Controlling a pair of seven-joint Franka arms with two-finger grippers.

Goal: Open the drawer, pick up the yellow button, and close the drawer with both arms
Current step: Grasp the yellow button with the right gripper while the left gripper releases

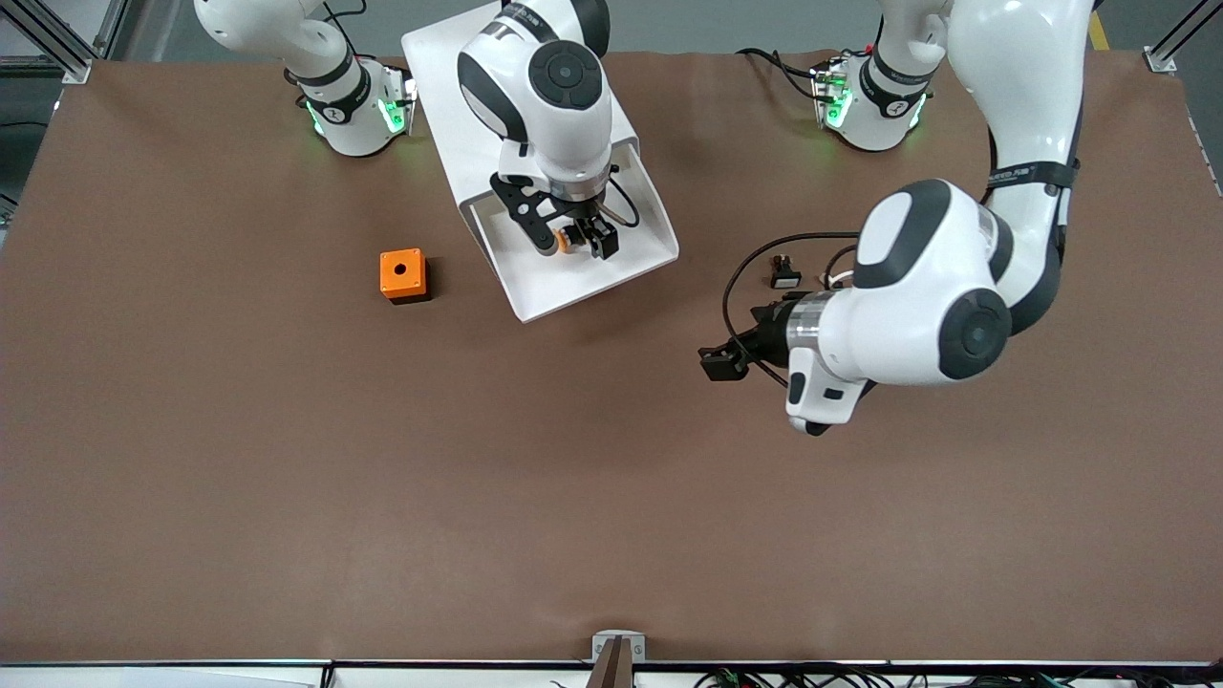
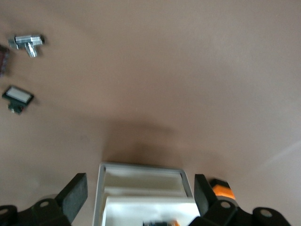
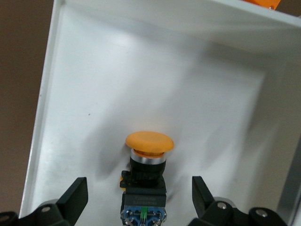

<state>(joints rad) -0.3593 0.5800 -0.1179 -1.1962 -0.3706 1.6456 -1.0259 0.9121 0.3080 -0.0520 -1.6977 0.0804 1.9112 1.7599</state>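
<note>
A brown matte tabletop [image 1: 287, 459] fills the scene, with the two arm bases along its upper edge. Toward the right arm's end of the tabletop an orange cube with a round black hole [image 1: 402, 274] is seen, well apart from the other items. Beside it, toward the middle, stands the tall white box cabinet [image 1: 459, 96], whose top drawer, a shallow white tray [image 1: 611, 277], is pulled out toward the front camera. The right gripper [image 1: 578, 239] is lowered into this drawer; its jaws are held apart, one on each side of the small push-button with a flat orange cap and black-and-blue body [image 3: 148, 160], with gaps visible on both sides, so nothing is gripped yet. The button is lying on its side on the drawer floor. Its long axis is seen running between the jaws, the orange cap pointing away from the wrist and the blue terminal end toward it. Toward the left arm's end, a small black part with a white face [image 1: 784, 276] lies on the tabletop. The left gripper [image 1: 723, 362] is held high over the tabletop, jaws wide apart and empty, facing the open drawer.

Opening is judged done; gripping, lifting out and closing remain.
</note>
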